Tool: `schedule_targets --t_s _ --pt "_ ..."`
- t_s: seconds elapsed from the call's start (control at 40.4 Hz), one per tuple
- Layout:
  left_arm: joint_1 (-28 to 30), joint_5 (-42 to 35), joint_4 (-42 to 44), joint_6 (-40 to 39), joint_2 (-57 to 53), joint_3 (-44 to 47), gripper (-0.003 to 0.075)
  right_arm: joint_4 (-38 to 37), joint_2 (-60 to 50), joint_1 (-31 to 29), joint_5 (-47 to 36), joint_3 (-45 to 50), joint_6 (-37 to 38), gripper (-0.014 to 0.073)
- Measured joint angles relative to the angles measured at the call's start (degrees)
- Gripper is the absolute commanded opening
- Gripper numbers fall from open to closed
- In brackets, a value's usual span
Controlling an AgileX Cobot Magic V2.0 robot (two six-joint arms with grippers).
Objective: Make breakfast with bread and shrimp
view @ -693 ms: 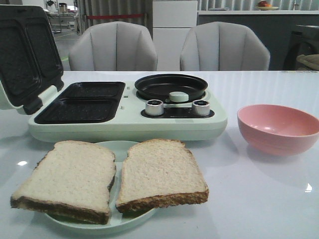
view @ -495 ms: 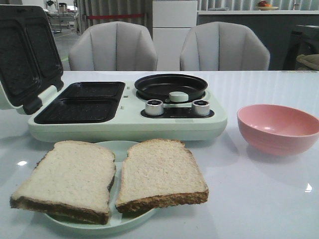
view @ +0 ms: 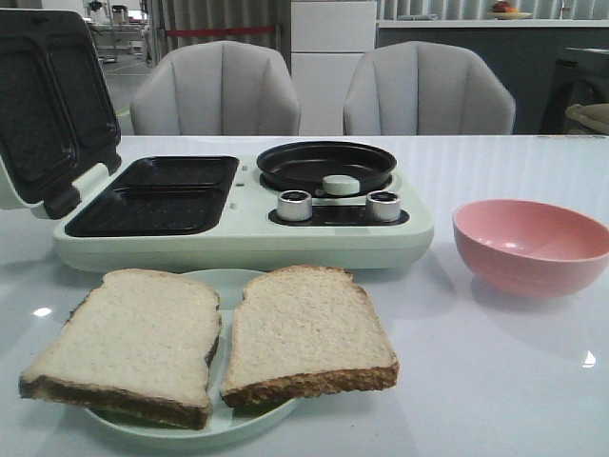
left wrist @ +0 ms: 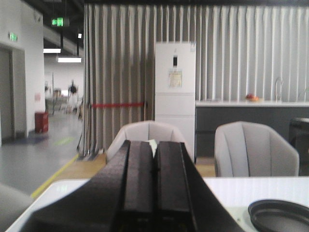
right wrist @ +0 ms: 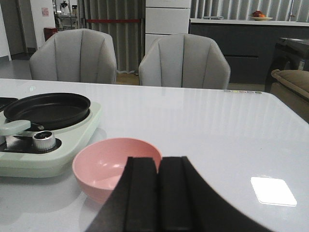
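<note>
Evidently neither arm had engaged: the left end effector (left wrist: 154, 159) and right end effector (right wrist: 158, 179) each sat clenched on nothing, raised over the tabletop (view: 495, 371). Both bread slices (view: 214, 338) lay side by side on a pale green plate (view: 228, 424), staged before the open sandwich maker (view: 238, 228). No shrimp showed; the pink bowl (view: 531, 246) looked empty.

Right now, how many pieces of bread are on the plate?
2. One slice of bread lies on the left of the pale green plate, the other slice on the right, edges nearly touching. Nothing seems hidden under them, though I can't be sure.
</note>
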Motion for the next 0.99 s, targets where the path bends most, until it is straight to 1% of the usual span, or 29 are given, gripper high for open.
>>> schedule_targets --t_s 0.099,0.223,0.346,0.569,0.643,0.693,0.742,0.817,0.841,0.891,0.94,0.99 --pt "0.0 7.56 -0.56 0.0 3.74 -5.95 0.0032 0.0 0.0 0.0 0.0 0.0 0.0 -0.0034" --pt "0.0 13.65 -2.42 0.0 7.58 -7.93 0.0032 0.0 0.0 0.0 0.0 0.0 0.0 -0.0034" --pt "0.0 15.65 -2.14 0.0 10.04 -7.82 0.0032 0.0 0.0 0.0 0.0 0.0 0.0 -0.0034" --pt "0.0 16.05 -3.4 0.0 13.17 -7.82 0.0033 0.0 0.0 0.0 0.0 0.0 0.0 -0.0034" --pt "0.0 16.45 -3.64 0.0 13.66 -7.82 0.0055 0.0 0.0 0.0 0.0 0.0 0.0 -0.0034" --pt "0.0 16.85 -3.64 0.0 13.76 -7.82 0.0094 0.0 0.0 0.0 0.0 0.0 0.0 -0.0034" --pt "0.0 16.93 -3.64 0.0 13.76 -7.82 0.0157 0.0 0.0 0.0 0.0 0.0 0.0 -0.0034" --pt "0.0 16.98 -3.64 0.0 13.76 -7.82 0.0301 0.0 0.0 0.0 0.0 0.0 0.0 -0.0034" --pt "0.0 17.06 -3.64 0.0 13.76 -7.82 0.0365 0.0 0.0 0.0 0.0 0.0 0.0 -0.0034" --pt "0.0 17.06 -3.64 0.0 13.76 -7.82 0.0468 0.0 0.0 0.0 0.0 0.0 0.0 -0.0034" --pt "0.0 17.06 -3.64 0.0 13.8 -7.82 0.0542 0.0 0.0 0.0 0.0 0.0 0.0 -0.0034" --pt "0.0 17.06 -3.64 0.0 13.9 -7.82 0.0573 0.0 0.0 0.0 0.0 0.0 0.0 -0.0034"
